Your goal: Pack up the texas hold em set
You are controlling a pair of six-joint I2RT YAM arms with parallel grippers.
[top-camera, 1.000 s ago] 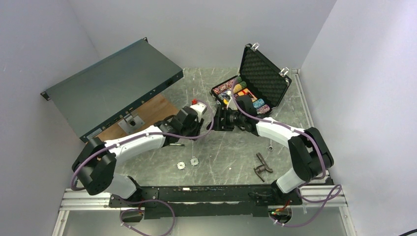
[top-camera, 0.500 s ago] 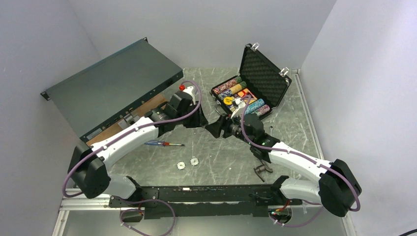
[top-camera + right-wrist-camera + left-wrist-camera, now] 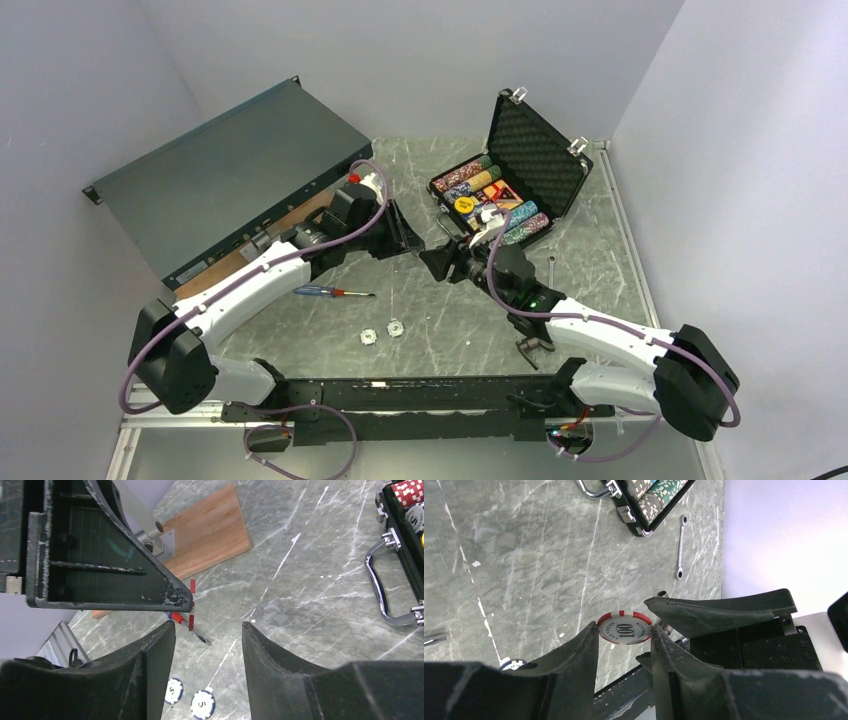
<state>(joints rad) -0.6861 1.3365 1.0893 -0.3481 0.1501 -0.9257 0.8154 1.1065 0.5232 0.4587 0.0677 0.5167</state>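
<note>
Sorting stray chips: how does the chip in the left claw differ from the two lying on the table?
The held chip is red-and-white, marked 100; the loose chips are blue-and-white. The held chip is pinched by its rim in the left claw, in the air; the loose chips lie flat. All are round poker chips.

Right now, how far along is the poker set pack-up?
Done: rows of chips sit in the open briefcase. In hand: the left claw grips a red-white 100 chip above the table, with the right claw open and empty right beside it, possibly for a handover. Left: that chip, two loose chips on the table's near side, then shutting the case.
</note>
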